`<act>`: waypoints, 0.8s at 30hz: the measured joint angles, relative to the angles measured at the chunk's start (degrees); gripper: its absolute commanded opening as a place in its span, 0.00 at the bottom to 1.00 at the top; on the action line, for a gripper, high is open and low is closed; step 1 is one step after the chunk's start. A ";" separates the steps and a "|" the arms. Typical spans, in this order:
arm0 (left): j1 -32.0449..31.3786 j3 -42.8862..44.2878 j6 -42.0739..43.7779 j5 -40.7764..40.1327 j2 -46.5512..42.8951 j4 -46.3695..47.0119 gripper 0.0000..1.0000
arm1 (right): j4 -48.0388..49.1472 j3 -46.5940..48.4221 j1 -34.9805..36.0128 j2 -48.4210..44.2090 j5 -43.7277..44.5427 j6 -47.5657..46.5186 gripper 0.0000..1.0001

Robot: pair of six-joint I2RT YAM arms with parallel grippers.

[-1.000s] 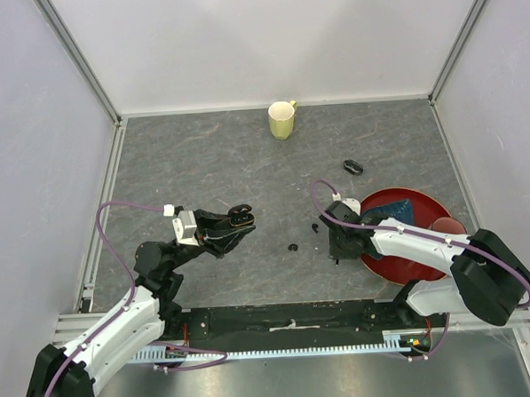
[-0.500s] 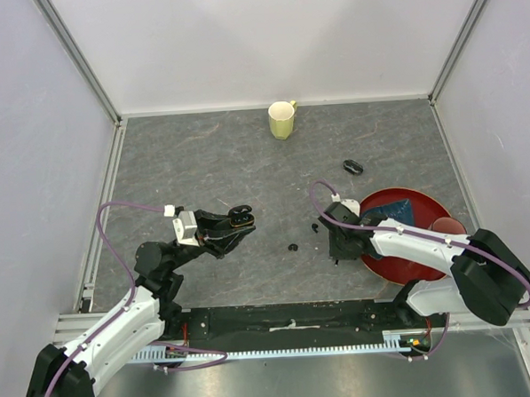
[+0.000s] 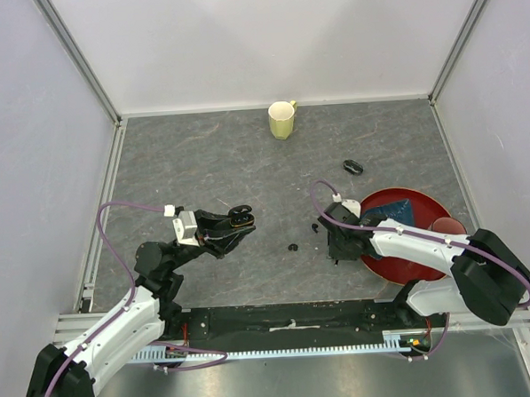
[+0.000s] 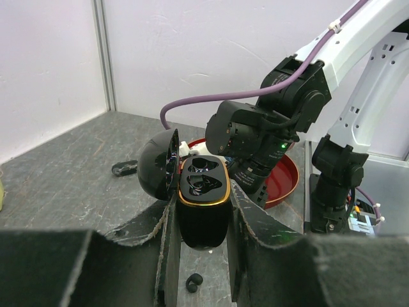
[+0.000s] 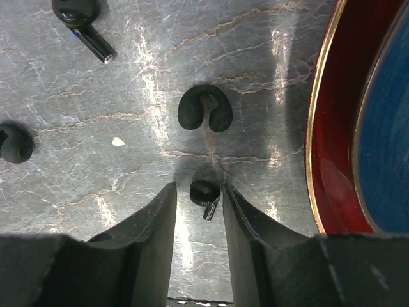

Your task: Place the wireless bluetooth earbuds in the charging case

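From above, the left gripper hangs over the grey marbled table, clamped on the glossy black oval charging case. The right gripper points down at the table just beside the round red plate; from here, how far its jaws stand apart cannot be told. Two tiny black pieces lie on the table between the two grippers. A small black ring-shaped piece lies further back, and a yellow-green mug stands near the far wall.

The left wrist camera shows the two padded fingers pressed against both sides of the charging case. The case is upright, with its domed lid swung open to one side and a gold rim around two moulded hollows. A loose earbud lies on the table below the case. The right arm stands behind it, in front of the red plate.

In the right wrist view, the right gripper has its jaws a narrow way apart. They straddle a small black stemmed earbud lying on the table. A sliver of table shows on one side of this earbud, so it is not pinched. Just beyond lies a black C-shaped hook piece. A larger stemmed earbud lies further off, and a round black piece sits at the frame's edge. The plate's rim runs down one side.
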 measured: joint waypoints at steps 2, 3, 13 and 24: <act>0.00 0.00 0.00 0.00 0.07 0.00 0.02 | 0.11 0.00 0.00 0.00 0.02 0.90 0.43; 0.00 0.00 0.00 0.00 0.09 0.00 0.02 | 0.11 0.00 0.00 0.00 0.11 1.49 0.43; 0.00 0.00 0.00 -0.02 0.09 0.00 0.02 | -0.33 -0.46 0.00 -0.61 1.66 5.70 0.38; 0.00 0.00 0.00 -0.04 0.50 0.02 0.02 | -0.68 -0.48 0.00 -0.63 2.01 5.81 0.35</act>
